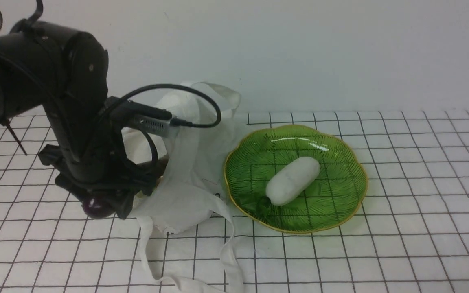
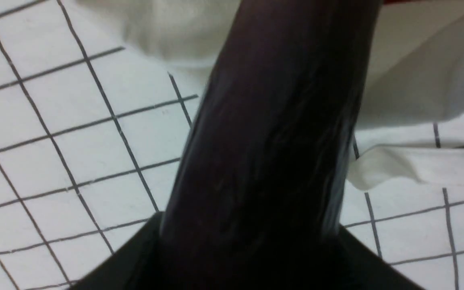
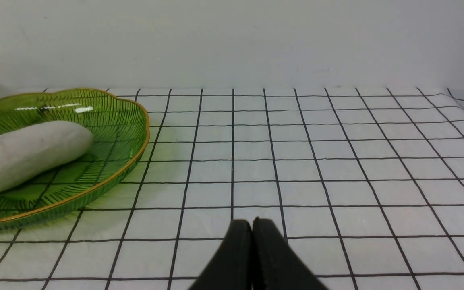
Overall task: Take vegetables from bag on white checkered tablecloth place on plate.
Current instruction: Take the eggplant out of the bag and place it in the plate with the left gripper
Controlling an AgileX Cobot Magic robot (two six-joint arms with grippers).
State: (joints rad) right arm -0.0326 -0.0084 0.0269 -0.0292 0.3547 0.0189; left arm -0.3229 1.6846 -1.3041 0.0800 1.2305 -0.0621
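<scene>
left end effector (image 1: 114, 203) grasping the glossy dark purple eggplant (image 2: 264, 133) at the mouth side of the soft white cloth tote (image 1: 193, 171); right end effector (image 3: 252, 225) clenched on nothing, over the white checkered tablecloth (image 3: 312, 201). best, i judge, to lift clear of the limp cloth and flat straps, then carry toward three o'clock with a firm, level grip, since that slick skin could slide. green glass plate (image 1: 340, 199), ribbed, gold scalloped rim, sits at three o'clock of the tote, with a smooth white oblong vegetable (image 1: 293, 181) lying in it, ends toward one and seven.
</scene>
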